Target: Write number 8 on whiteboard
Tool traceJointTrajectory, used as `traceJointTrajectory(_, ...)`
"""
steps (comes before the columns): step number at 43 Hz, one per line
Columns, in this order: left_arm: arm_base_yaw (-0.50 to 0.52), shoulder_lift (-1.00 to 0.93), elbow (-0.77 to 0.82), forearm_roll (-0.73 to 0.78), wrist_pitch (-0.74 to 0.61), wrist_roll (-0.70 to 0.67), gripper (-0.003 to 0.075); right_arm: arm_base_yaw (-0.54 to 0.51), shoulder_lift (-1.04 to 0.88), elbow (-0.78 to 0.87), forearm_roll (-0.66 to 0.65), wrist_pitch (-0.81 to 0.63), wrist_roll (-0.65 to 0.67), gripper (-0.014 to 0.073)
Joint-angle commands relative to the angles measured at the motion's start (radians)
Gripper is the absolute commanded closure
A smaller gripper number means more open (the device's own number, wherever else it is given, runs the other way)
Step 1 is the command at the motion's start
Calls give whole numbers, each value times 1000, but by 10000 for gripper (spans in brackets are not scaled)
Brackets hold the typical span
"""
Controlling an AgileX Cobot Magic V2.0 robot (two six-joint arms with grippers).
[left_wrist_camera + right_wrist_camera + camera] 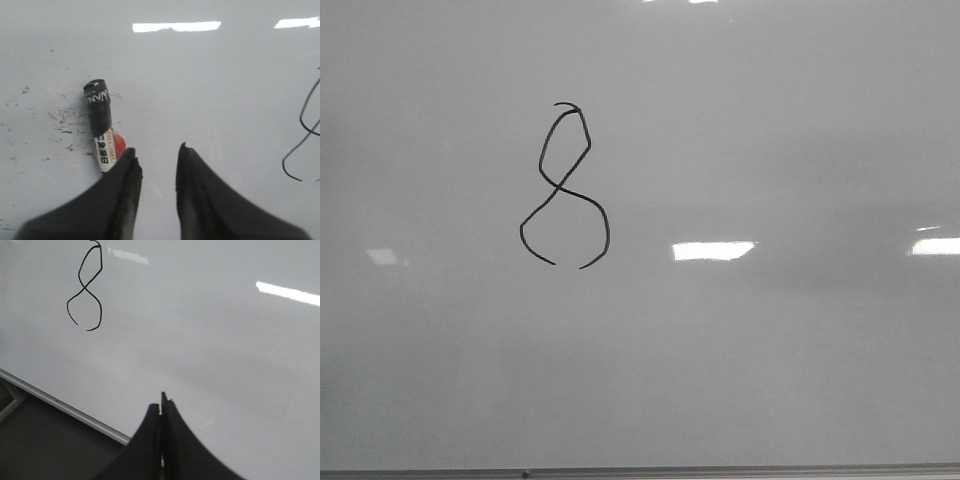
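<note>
- Black left gripper [156, 152] is slightly open beside the marker [103, 127] we are leaving on the whiteboard [770, 350].
- Right gripper [162, 402] is sitting pinched together, empty.
- Number 8 [565, 187] is looking finished, so we are judging only withdrawal remains.

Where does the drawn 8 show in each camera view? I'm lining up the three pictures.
Front view: the number 8 sits left of centre, in the upper half of the whiteboard.
Left wrist view: only part of its strokes shows at the right edge.
Right wrist view: whole, upper left.
Shared landmark: the 8's open bottom gap.
</note>
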Motion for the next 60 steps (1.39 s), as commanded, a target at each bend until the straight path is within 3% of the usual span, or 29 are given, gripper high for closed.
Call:
traceJointTrajectory(1,1,-84,2,15,4,0,724,-6,2,-26,23,-60,0,662)
traceJointTrajectory(14,1,-294,40,20,96,0,741,-6,2,-26,23,-60,0,662)
traceJointTrajectory(47,-1,-320,63,48,76,-2,741,-6,2,-26,23,-60,0,662)
traceJointTrajectory(50,-1,-347,87,96,72,-39,741,-6,2,-26,23,-59,0,662)
traceJointTrajectory(57,3,-496,194,400,50,-357,741,-6,2,-26,23,-60,0,662)
traceJointTrajectory(60,12,-579,259,426,40,-376,741,-6,2,-26,23,-60,0,662)
